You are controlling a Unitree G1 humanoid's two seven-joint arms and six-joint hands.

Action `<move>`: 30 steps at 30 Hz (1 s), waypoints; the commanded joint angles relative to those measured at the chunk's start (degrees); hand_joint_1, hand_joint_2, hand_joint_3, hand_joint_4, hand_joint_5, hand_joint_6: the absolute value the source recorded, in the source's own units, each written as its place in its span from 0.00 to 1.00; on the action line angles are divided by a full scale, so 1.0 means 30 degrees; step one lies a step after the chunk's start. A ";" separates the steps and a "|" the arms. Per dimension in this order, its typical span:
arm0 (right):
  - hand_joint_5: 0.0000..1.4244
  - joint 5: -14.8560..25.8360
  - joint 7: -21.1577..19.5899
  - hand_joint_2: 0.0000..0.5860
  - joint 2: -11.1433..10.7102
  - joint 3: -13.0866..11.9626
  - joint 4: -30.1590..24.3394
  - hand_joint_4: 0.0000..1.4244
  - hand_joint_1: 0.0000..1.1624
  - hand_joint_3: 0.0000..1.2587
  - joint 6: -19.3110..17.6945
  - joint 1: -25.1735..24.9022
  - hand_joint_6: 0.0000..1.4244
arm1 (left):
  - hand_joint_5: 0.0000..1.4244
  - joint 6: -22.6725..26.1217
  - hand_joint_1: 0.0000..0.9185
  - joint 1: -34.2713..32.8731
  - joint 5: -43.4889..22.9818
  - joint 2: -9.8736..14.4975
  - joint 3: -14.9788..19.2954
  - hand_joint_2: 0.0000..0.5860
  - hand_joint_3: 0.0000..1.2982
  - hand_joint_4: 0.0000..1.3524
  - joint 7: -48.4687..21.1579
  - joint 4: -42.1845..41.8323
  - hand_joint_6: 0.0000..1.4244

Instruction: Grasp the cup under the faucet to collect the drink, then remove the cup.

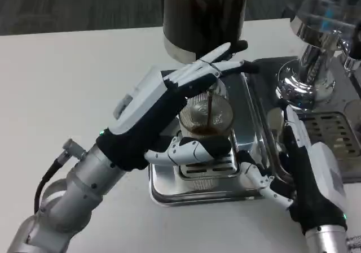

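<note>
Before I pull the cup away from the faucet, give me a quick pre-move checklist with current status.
1. Left hand grips the cup: not ok, fingers are open.
2. Drink stream stopped: not ok, it runs into the cup.
3. Fill level: cannot tell exactly; dark liquid shows low in the cup.
4. Cup over the drip tray: ok.
5. Right hand out of the exit path: not ok, it sits at the tray's right edge.

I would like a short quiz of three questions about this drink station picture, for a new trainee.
1. True or false: dark liquid is streaming into the clear ribbed plastic cup.
2. Which hand holds the cup: A) left hand B) neither hand?
3. Fill in: the cup stands over the shiny steel ____ tray.

Key: 1 true; 2 B; 3 drip.
</note>
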 commanded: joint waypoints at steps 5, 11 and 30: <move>0.00 0.2430 0.2278 0.40 0.0069 -0.0747 0.2371 0.00 0.54 0.00 -0.2537 -0.1587 0.13 | 0.18 0.0120 0.00 0.0568 0.0301 0.0351 -0.0587 0.26 0.21 0.06 -0.0362 -0.0278 0.16; 0.00 0.3004 0.3683 0.33 0.0200 -0.0804 0.3425 0.00 0.58 0.00 -0.2894 -0.2549 0.08 | 0.18 0.0212 0.00 0.0538 -0.0075 0.0396 -0.0532 0.26 0.22 0.06 -0.0342 -0.0199 0.16; 0.00 0.3405 0.4901 0.31 0.0918 -0.0989 0.6408 0.00 0.60 0.00 -0.3796 -0.5099 0.07 | 0.19 0.0304 0.00 0.0609 -0.0340 0.0501 -0.0449 0.27 0.23 0.07 -0.0286 -0.0272 0.16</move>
